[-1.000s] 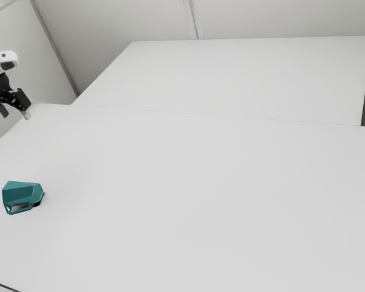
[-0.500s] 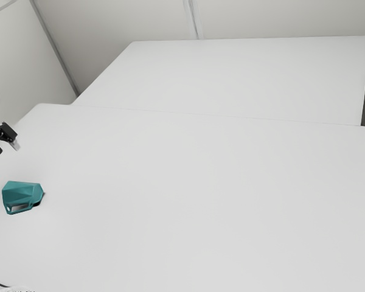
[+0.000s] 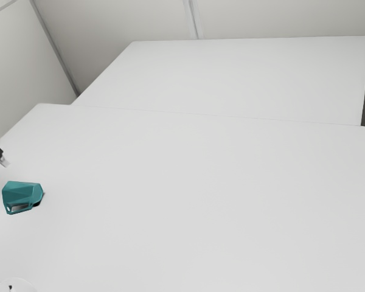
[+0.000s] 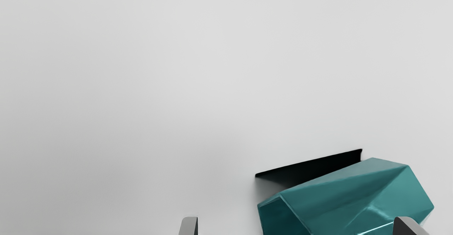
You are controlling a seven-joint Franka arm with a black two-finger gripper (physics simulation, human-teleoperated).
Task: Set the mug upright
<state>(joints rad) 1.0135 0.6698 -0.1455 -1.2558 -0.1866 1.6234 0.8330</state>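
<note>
The teal faceted mug (image 3: 22, 196) lies on its side on the white table, near the exterior view's left edge, its handle loop toward the viewer. My gripper (image 3: 1, 165) is just above and to the left of it in that picture, apart from it. In the wrist view the mug (image 4: 347, 199) shows its open mouth and angular sides, with one fingertip overlapping its lower right edge in the picture. The gripper (image 4: 295, 226) stands open there, its two tips wide apart; whether either touches the mug cannot be told.
The white tabletop (image 3: 201, 194) stretches away to the exterior view's right, and a second white surface (image 3: 243, 79) lies behind it. A pale rounded object (image 3: 15, 286) and a dark line are at the lower left corner of the exterior view.
My gripper has come down in the exterior view and shifted toward its left edge, closer to the mug. A pale rounded object has risen into the lower left corner. The mug has stayed put.
</note>
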